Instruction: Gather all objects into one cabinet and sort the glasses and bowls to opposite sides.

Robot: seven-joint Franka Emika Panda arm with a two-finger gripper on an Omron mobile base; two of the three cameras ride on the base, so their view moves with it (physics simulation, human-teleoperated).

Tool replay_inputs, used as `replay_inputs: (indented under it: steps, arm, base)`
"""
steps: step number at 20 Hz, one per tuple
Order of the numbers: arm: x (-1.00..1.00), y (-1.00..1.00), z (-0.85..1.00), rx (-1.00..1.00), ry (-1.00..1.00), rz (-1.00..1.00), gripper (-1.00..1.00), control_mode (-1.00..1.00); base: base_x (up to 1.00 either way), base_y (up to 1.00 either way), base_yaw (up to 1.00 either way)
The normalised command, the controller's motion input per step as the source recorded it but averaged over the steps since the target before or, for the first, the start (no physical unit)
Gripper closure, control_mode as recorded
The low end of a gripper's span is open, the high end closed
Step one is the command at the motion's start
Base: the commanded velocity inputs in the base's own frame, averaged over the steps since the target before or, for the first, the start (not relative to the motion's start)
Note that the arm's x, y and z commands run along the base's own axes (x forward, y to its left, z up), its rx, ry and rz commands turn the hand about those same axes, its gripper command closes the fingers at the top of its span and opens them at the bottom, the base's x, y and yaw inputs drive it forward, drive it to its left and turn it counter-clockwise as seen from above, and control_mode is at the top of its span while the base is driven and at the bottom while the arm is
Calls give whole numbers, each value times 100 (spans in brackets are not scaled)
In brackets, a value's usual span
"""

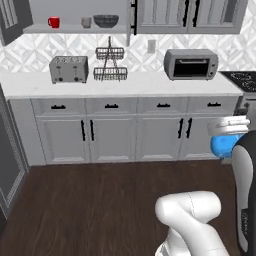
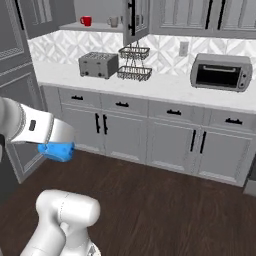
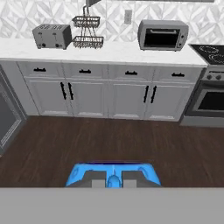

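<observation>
My gripper [image 3: 113, 180] is shut on the rim of the small bright blue bowl [image 3: 87, 171], held low over the floor, well back from the counter. The blue bowl [image 1: 222, 145] hangs under the white hand at the right of the left base view, and the bowl [image 2: 56, 151] sits at the left of the right base view. The upper cabinet's shelf [image 1: 75, 30] stands open at top left. On it are the red cup [image 1: 54, 22], the grey-beige mug [image 1: 86, 22] and the dark grey bowl [image 1: 106, 20]. The cabinet door [image 2: 134, 20] hides that bowl in the right base view.
On the white counter [image 1: 140, 82] stand a toaster [image 1: 69, 69], black wire baskets [image 1: 110, 65] and a toaster oven [image 1: 191, 63]. A stove [image 3: 210, 87] is at the right. Lower cabinets [image 1: 115, 130] line the wall, with dark wood floor [image 1: 90, 200] in front.
</observation>
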Motion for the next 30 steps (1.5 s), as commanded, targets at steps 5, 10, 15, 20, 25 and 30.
replay_inputs:
  steps: [5, 10, 15, 20, 25, 30]
  arm:
    - [0, 0, 0, 0, 0, 0, 100, 100]
    - [0, 0, 0, 0, 0, 0, 100, 100]
    - [0, 0, 0, 0, 0, 0, 100, 100]
    - [0, 0, 0, 0, 0, 0, 100, 100]
    - [0, 0, 0, 0, 0, 0, 100, 100]
    - [0, 0, 0, 0, 0, 0, 100, 100]
  base:
    - [3, 49, 24]
    - [31, 30, 16]
    - [29, 40, 2]
    - [50, 75, 0]
    - [97, 72, 0]
    - [100, 17, -4]
